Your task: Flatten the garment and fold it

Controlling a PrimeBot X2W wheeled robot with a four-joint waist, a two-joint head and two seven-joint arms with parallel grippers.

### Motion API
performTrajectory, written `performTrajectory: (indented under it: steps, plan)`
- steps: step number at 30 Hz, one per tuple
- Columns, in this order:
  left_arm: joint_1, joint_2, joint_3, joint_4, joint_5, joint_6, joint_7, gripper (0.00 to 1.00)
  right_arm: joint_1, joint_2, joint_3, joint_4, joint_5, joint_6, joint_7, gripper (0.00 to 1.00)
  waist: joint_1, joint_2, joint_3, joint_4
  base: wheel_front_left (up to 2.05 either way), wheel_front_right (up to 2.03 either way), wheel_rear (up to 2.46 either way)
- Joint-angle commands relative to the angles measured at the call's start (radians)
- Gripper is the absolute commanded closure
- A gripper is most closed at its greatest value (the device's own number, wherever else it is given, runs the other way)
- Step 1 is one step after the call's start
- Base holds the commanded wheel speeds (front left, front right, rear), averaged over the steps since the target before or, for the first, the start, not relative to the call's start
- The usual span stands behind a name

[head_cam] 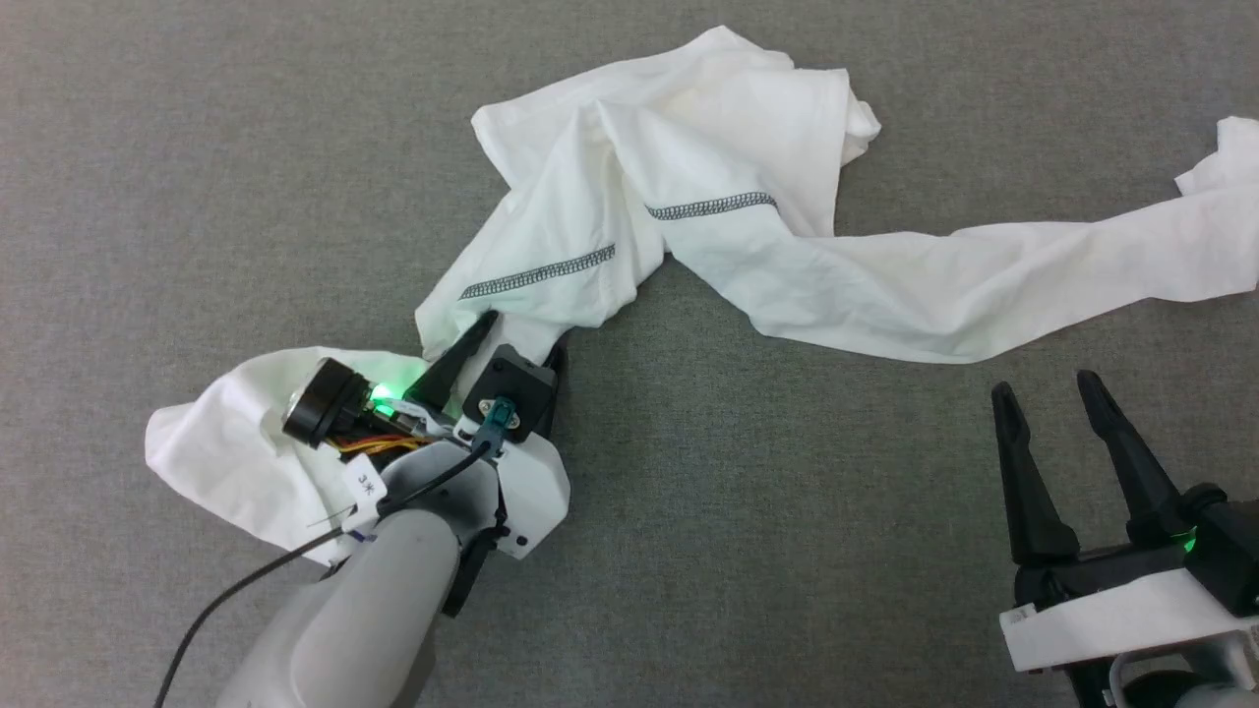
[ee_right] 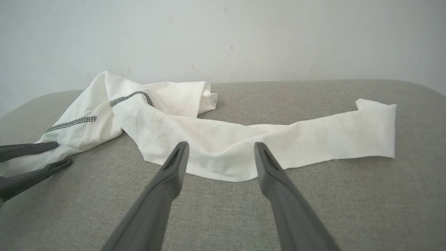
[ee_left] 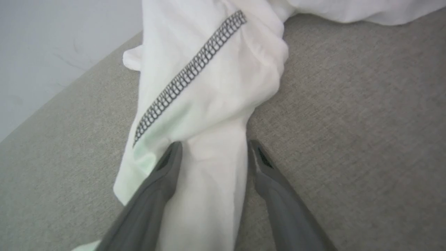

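My right gripper [head_cam: 1057,388] is hovering over grey surface [head_cam: 787,511], lower right; lower centre is lying open. The garment [head_cam: 708,167] is sprawling across the top, blocking ahead. My left gripper [ee_left: 214,146] is straddling a fold, lower left.

One garment [head_cam: 728,147], two stretches of zigzag stitching [head_cam: 539,272], one left pincer [ee_left: 215,146] and one right pincer [head_cam: 1045,383] are counted on one counter [head_cam: 197,147].

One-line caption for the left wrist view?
Open left gripper straddles a bunched strip of the white T-shirt on the grey surface.
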Motion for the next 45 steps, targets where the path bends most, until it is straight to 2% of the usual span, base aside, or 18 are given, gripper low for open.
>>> performTrajectory:
  steps: [1, 2, 5, 17, 19, 22, 24, 26, 29, 32, 35, 40, 41, 42, 45]
  plan:
    - [0.019, 0.005, -0.006, 0.014, -0.011, -0.014, 0.019, 0.02, -0.018, 0.003, 0.004, -0.002, 0.007, -0.001, 0.001, 0.0, 0.0001, 0.0, 0.006, -0.002, 0.0, 0.0, 0.0]
    - [0.019, 0.006, -0.01, 0.016, -0.014, -0.021, 0.024, 0.29, -0.02, 0.003, 0.004, -0.003, 0.007, -0.001, 0.002, 0.0, 0.0001, 0.0, 0.008, -0.002, 0.0, 0.0, 0.0]
    - [0.021, -0.003, -0.01, 0.007, -0.035, -0.029, 0.018, 1.0, -0.023, 0.003, 0.001, -0.007, 0.006, -0.001, 0.003, 0.0, 0.0001, 0.0, 0.016, -0.002, 0.0, 0.0, 0.0]
    - [0.068, -0.037, 0.035, -0.133, -0.183, -0.055, -0.022, 1.0, -0.026, 0.003, -0.004, 0.008, 0.01, -0.001, 0.009, 0.0, 0.0001, 0.0, -0.023, 0.021, 0.0, 0.0, 0.0]
    - [0.091, -0.051, 0.049, -0.186, -0.241, -0.072, -0.02, 1.0, -0.025, 0.003, -0.002, 0.014, 0.01, -0.001, 0.012, 0.0, 0.0001, 0.0, -0.041, 0.024, 0.0, 0.0, 0.0]
    - [0.145, -0.061, 0.056, -0.283, -0.355, -0.121, 0.003, 1.0, -0.021, 0.003, 0.001, 0.025, 0.012, -0.001, 0.017, 0.0, 0.0001, 0.0, -0.073, 0.031, 0.0, 0.0, 0.0]
    - [0.193, -0.038, 0.047, -0.345, -0.417, -0.146, 0.039, 1.0, -0.015, 0.003, 0.001, 0.032, 0.015, -0.001, 0.02, 0.0, 0.0001, 0.0, -0.095, 0.036, 0.0, 0.0, 0.0]
    - [0.248, 0.011, 0.034, -0.404, -0.461, -0.161, 0.082, 1.0, -0.007, 0.003, 0.001, 0.037, 0.018, -0.001, 0.023, 0.0, 0.0001, 0.0, -0.115, 0.042, 0.0, 0.0, 0.0]
    - [0.348, 0.083, 0.029, -0.48, -0.517, -0.169, 0.134, 1.0, 0.007, 0.003, 0.001, 0.042, 0.022, -0.001, 0.03, 0.0, 0.0001, 0.0, -0.141, 0.055, 0.0, 0.0, 0.0]
    - [0.466, 0.135, 0.011, -0.532, -0.622, -0.176, 0.184, 1.0, 0.023, 0.003, -0.003, 0.045, 0.022, -0.001, 0.043, 0.0, 0.0001, 0.0, -0.156, 0.071, 0.0, 0.0, 0.0]
    - [0.55, 0.195, -0.009, -0.54, -0.658, -0.179, 0.206, 1.0, 0.036, 0.003, -0.008, 0.044, 0.019, -0.001, 0.057, 0.0, 0.0001, 0.0, -0.166, 0.086, 0.0, 0.0, 0.0]
    - [0.597, 0.225, -0.048, -0.473, -0.658, -0.182, 0.189, 1.0, 0.046, 0.003, -0.012, 0.043, 0.017, -0.001, 0.077, 0.0, 0.0001, 0.0, -0.179, 0.103, 0.0, 0.0, 0.0]
    - [0.594, 0.23, -0.057, -0.451, -0.646, -0.182, 0.186, 0.84, 0.047, 0.003, -0.01, 0.043, 0.015, -0.001, 0.083, 0.0, 0.0001, 0.0, -0.183, 0.105, 0.0, 0.0, 0.0]
    - [0.589, 0.224, -0.059, -0.434, -0.638, -0.182, 0.172, 0.0, 0.049, 0.003, -0.009, 0.043, 0.014, -0.001, 0.088, 0.0, 0.0001, 0.0, -0.187, 0.108, 0.0, 0.0, 0.0]
    - [0.571, 0.193, -0.051, -0.407, -0.64, -0.18, 0.127, 0.0, 0.053, 0.003, -0.009, 0.043, 0.015, -0.001, 0.098, 0.0, 0.0001, 0.0, -0.201, 0.115, 0.0, 0.0, 0.0]
